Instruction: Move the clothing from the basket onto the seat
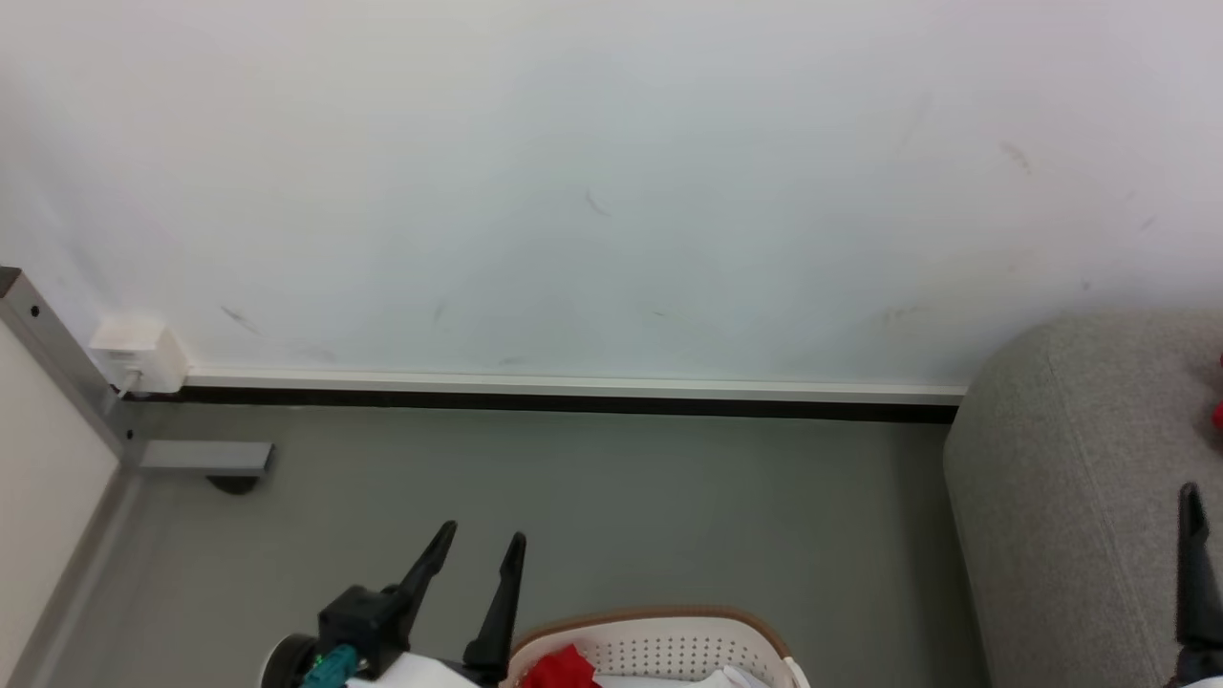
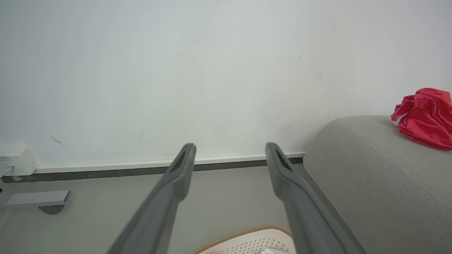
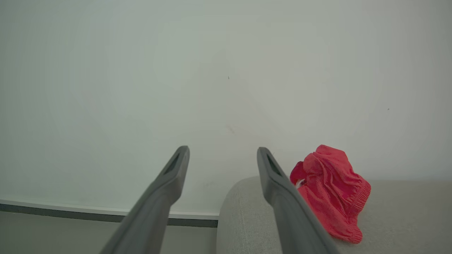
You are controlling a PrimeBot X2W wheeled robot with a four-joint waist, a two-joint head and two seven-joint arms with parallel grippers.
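You face wall [image 1: 611, 191], socket box [image 1: 139, 354] low left. Basket [image 1: 659, 614] below, clothing [image 1: 562, 667] inside. Garment [image 3: 332, 190] (crumpled) on seat [image 1: 1070, 478], right. Left gripper [image 1: 483, 533] spread wide, empty, beside basket. Right gripper [image 3: 222, 149] likewise wide, empty, near garment.

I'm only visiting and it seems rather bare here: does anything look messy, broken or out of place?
Nothing broken or spilled. A red garment lies crumpled in a heap on the grey seat, not folded, and the white wall carries a few faint dark scuff marks. More red fabric sits in the basket.
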